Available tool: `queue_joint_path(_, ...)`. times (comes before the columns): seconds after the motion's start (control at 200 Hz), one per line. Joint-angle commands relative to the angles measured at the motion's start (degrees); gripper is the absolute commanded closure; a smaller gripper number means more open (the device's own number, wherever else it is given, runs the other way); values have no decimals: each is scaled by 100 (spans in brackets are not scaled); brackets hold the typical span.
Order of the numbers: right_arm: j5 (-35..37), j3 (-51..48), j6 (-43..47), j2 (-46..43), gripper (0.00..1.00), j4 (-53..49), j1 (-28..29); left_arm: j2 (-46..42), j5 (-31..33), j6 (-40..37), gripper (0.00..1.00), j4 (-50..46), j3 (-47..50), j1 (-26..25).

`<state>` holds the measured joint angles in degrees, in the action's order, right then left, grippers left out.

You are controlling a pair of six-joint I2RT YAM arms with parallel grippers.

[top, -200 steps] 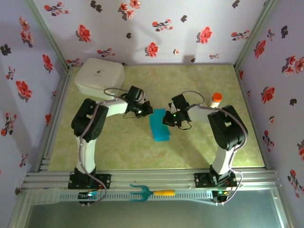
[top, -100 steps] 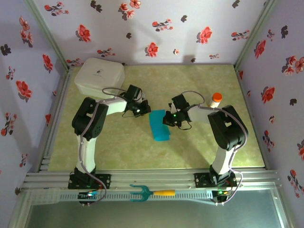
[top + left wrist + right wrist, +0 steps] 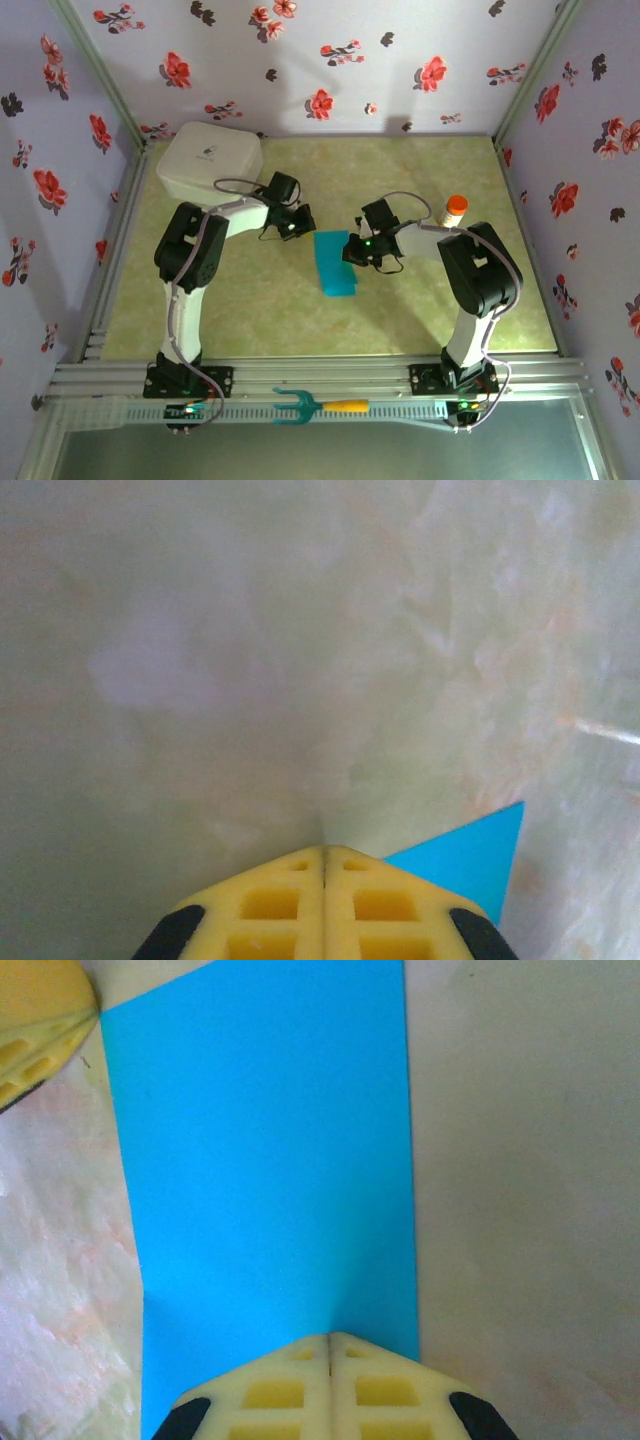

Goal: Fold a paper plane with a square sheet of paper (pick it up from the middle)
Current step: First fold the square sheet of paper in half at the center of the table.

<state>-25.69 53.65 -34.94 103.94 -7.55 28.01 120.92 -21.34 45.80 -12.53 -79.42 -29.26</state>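
L wrist cam: left gripper (image 3: 325, 852) shut, empty; folded paper (image 3: 465, 865) corner beside it. R wrist cam: right gripper (image 3: 330, 1342) shut, tip over paper. Top cam: white box (image 3: 210, 165) logo illegible.

Three walls close in the table: a back wall (image 3: 330, 60), a left wall (image 3: 50, 200) and a right wall (image 3: 590, 200), all papered in pale lilac with scattered red flowers (image 3: 320, 102) and small dark ones. Slim metal posts (image 3: 100, 75) run up the two back corners. The tabletop (image 3: 260, 310) is a pale yellow-green with a cloudy marbled pattern. Silver metal rails (image 3: 320, 372) run along its near edge, with a dull grey panel (image 3: 320, 455) in front of them. The light is soft and even, casting faint shadows on the back wall.
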Motion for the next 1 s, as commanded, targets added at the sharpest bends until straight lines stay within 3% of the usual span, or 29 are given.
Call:
queue_joint_path(0.0,477,-236,-73,65,100,-581,-32,83,333,-58,100,-399,-227,100)
queue_joint_path(0.285,510,-311,-236,-56,100,-450,-32,-800,-105,-90,100,-178,205,-258)
queue_joint_path(0.55,578,-346,-269,-117,100,-447,-32,-847,-629,104,100,194,725,-795)
queue_joint_path(0.995,593,-420,-306,-127,100,-390,-30,-838,-646,224,100,644,1452,-845)
